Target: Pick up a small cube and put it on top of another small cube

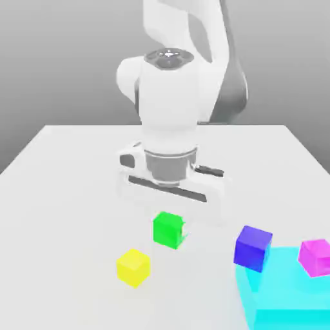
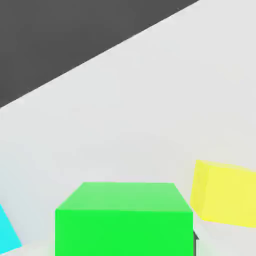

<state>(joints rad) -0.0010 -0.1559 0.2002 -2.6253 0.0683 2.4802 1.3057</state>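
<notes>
Item: green cube [image 1: 169, 229], small, plain, glossy. Is held up above the white table [image 1: 64, 193], in the middle of its width and nearer the front edge than the back. In the exterior view it sits directly beneath the hand of the arm; in the hand view it [image 2: 124, 217] appears close under the camera, its top face and one side face showing, with a sliver of dark finger [image 2: 195, 242] just beside one lower corner.

Item: gripper [image 1: 173, 216], white body, pointing straight down over the green cube. Its fingertips are mostly hidden behind the hand and the cube; the jaws are gripping the cube.

Item: yellow cube [image 1: 133, 267], same size as the green one. On the table, near the green cube but apart from it, closer to the front edge.

Item: blue-purple cube [image 1: 252, 247], towards the front corner on the exterior view's right, at the edge of the cyan block [image 1: 283, 300].

Item: magenta cube [image 1: 315, 256], standing on the cyan block.
</notes>
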